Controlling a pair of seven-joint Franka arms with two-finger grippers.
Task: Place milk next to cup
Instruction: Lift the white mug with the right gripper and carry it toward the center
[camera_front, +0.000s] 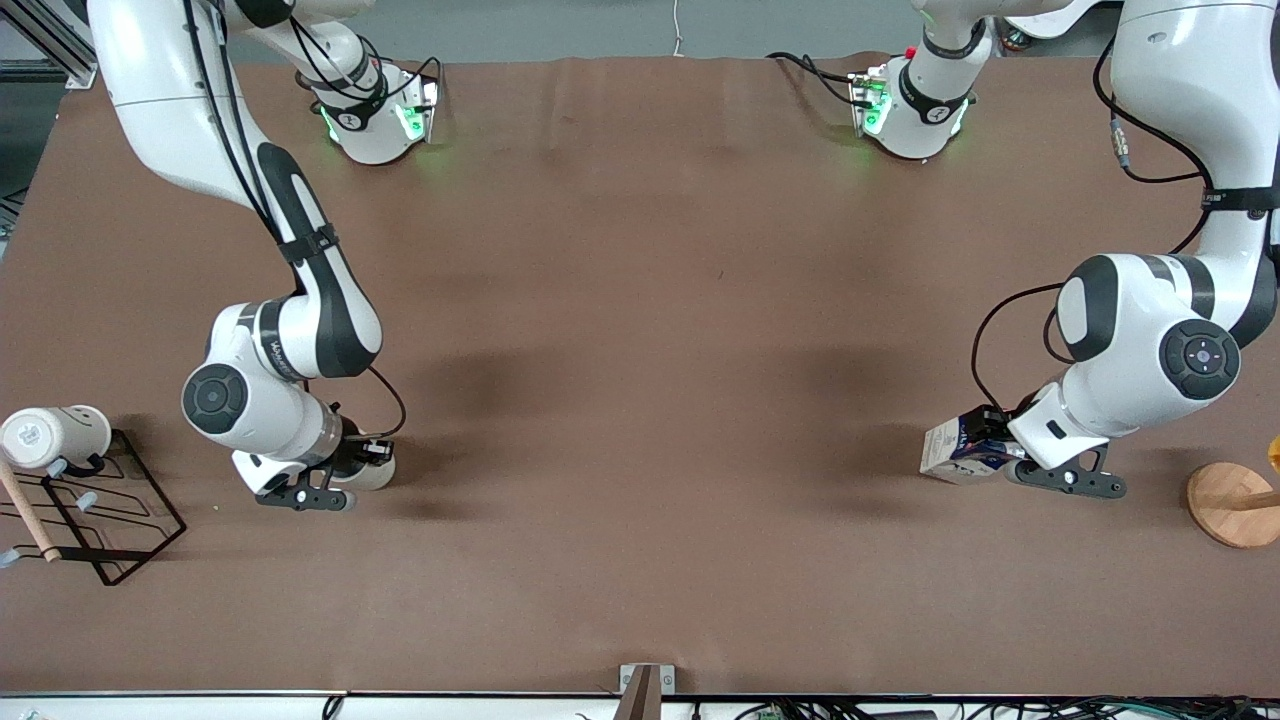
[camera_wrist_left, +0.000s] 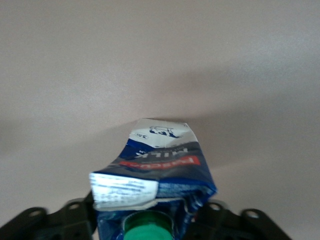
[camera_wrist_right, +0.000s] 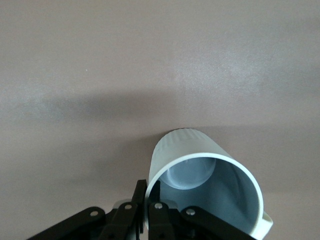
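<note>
Nearest the front camera, the left claw (camera_front: 1065, 478) is closing on the milk (camera_front: 958, 452) at its top (green cap between the fingers), seemingly resting on the desk (camera_front: 640, 400) at the left arm's end. Well apart, the right claw (camera_front: 305, 495) is pinching the cup (camera_wrist_right: 205, 185) by its rim.

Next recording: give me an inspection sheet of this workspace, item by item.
Surface: brown table, faint creases, no spills seen.
Job's things: milk toward the left arm's end, not yet held; cup toward the right arm's end, held by its rim. They sit far apart.
Clutter: white mug on a black wire rack with a wooden stick; round wooden stand at the table's left-arm end.
Grippers: left gripper closing on the milk; right gripper shut on the cup's rim.
Cables: black arm cables; more along the front edge.
Surroundings: grey floor and a metal frame beyond the table.
</note>
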